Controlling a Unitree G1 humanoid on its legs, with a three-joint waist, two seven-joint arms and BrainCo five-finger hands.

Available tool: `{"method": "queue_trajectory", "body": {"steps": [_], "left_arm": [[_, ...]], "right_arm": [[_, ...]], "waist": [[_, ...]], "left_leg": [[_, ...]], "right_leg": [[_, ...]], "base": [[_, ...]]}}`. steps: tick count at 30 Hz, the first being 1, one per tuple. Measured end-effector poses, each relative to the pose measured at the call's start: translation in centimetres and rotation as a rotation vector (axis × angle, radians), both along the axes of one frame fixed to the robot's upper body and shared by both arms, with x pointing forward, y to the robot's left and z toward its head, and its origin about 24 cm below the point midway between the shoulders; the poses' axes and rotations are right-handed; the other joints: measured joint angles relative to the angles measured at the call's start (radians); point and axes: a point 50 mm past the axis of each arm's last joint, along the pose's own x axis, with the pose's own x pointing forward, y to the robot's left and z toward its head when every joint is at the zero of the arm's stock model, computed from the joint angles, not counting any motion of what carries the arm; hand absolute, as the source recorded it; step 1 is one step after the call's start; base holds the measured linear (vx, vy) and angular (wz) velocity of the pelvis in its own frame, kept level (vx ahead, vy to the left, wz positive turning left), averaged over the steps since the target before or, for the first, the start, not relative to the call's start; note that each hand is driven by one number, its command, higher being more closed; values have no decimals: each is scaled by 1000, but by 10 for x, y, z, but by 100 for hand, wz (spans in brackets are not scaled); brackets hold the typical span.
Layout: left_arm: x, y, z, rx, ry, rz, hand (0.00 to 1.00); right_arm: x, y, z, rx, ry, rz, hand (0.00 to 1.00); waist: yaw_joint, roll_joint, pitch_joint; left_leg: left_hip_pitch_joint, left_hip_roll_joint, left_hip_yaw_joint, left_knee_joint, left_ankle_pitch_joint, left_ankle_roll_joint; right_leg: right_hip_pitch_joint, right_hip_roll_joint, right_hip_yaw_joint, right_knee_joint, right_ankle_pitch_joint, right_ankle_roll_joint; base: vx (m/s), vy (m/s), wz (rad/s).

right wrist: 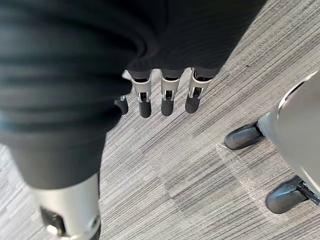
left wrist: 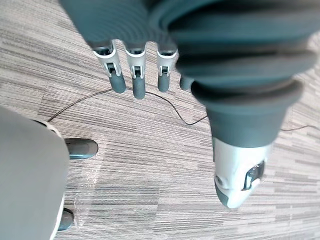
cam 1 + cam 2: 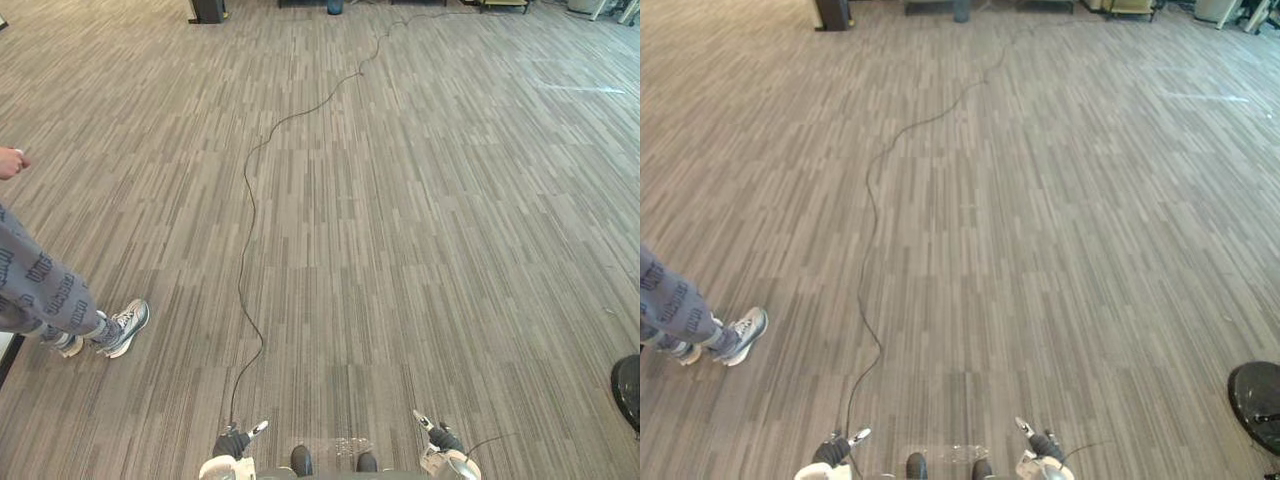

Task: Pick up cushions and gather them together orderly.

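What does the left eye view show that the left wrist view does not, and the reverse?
Left eye view: a person's trouser leg and sneakers at the left, the person's hand, a dark round object at the right edge, the right hand. Left wrist view: straight fingers from close, holding nothing. Both: the left hand and the striped carpet.

Bright, even, diffuse light; shadows soft.
Lit from overhead across carpeted floor (image 3: pixel 420 250); pale glare streak (image 3: pixel 585 88) at far right; thin soft shadow under person's shoe (image 3: pixel 125 328); small highlights on left hand (image 2: pixel 136 67), dark ribbed cover (image 2: pixel 240 65) beside it close to lens and dim.
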Motion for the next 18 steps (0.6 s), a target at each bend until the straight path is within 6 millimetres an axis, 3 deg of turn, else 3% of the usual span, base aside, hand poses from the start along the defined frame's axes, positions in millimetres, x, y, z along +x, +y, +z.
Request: {"method": "queue_trajectory", "body": {"steps": [18], "left_arm": [[4,-2,0,13,16,-78,0]], "right_arm": [[2,3,-1,24,-5,15,0]], "waist": [[-6,-1,1]], "left_leg": [[0,3,1,0,-1,1]], "right_leg": [[3,2,3,-7,0,-1]], "base": [[0,-1,0]]}}
